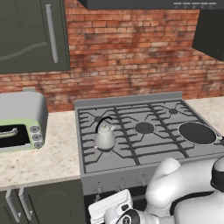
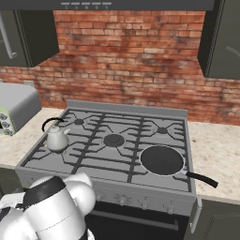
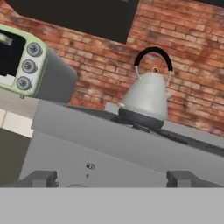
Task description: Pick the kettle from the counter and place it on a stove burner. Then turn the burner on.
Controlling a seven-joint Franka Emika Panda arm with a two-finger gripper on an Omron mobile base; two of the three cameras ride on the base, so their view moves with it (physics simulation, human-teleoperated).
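The kettle [image 1: 105,136] stands upright on the stove burner [image 3: 141,119] at centre-left of the left base view, off the counter [image 1: 39,159]. It looks light, rigid, smooth-sided, likely slippery; its arched handle is the surest hold. The gripper [image 3: 112,178], low before the stove front, has its jaws wide and empty.

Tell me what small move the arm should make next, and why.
Probably ease the open pincer forward to the stove's front knobs: the kettle already sits on the front-left burner, so turning it on remains.
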